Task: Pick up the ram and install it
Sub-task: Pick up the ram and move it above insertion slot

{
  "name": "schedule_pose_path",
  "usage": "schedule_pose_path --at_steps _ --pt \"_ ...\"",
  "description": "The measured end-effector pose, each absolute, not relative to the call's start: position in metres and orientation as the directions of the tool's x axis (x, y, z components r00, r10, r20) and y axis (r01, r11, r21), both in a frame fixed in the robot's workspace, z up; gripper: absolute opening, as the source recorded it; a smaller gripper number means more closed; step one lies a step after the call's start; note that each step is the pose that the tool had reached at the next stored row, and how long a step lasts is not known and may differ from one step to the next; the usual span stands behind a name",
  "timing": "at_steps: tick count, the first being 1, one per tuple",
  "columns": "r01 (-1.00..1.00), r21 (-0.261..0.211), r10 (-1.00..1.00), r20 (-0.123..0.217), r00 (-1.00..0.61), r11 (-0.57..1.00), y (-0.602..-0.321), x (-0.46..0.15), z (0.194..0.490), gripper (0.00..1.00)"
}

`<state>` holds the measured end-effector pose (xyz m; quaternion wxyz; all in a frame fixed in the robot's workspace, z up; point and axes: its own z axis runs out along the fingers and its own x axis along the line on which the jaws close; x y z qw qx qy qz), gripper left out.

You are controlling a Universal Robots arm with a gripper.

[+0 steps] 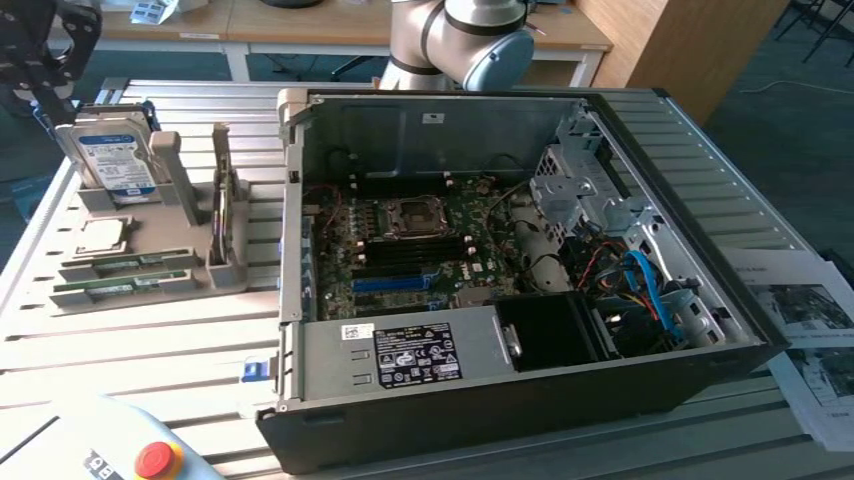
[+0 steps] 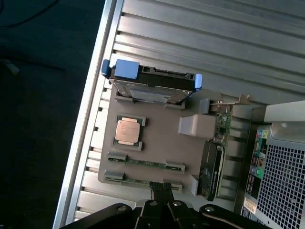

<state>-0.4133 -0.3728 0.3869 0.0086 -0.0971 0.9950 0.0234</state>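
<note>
Two green ram sticks lie edge-up in slots at the front of a grey holder tray, on the exterior view's left. In the wrist view they show as thin strips, one farther from my fingertips and one just beside them. My gripper hangs high over the tray's front part, near the ram sticks. Its dark fingers are pressed together with nothing between them. The motherboard's blue slot lies inside the open computer case.
The tray also holds a square silver processor, the blue-cornered hard drive and an upright expansion card. A red stop button sits at the front. Papers lie on the exterior view's right. The slatted metal table surrounds everything.
</note>
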Motion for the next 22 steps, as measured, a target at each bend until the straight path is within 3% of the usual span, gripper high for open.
schedule_pose_path --at_steps 22 --pt "-0.551 0.045 -0.550 -0.021 -0.835 0.834 -0.3728 -0.4133 0.3866 0.10"
